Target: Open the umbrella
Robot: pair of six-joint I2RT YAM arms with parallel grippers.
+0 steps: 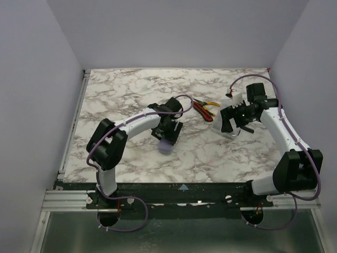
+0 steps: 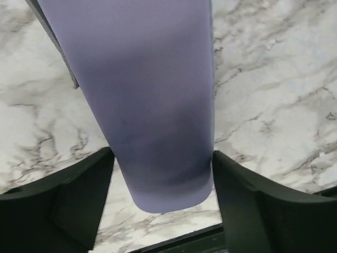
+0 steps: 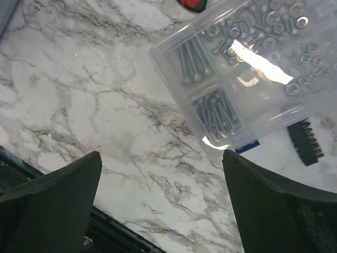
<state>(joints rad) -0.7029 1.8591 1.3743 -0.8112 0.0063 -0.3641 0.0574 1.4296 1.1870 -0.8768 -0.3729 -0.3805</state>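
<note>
Pliers with yellow handles lie on the marble-patterned table between the arms, beside a clear plastic compartment box of screws under the wide-spread right tool. The left tool grips the folded lavender umbrella.

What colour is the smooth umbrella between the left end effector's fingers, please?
The smooth rounded umbrella is lavender, clearest in the left wrist view.
</note>
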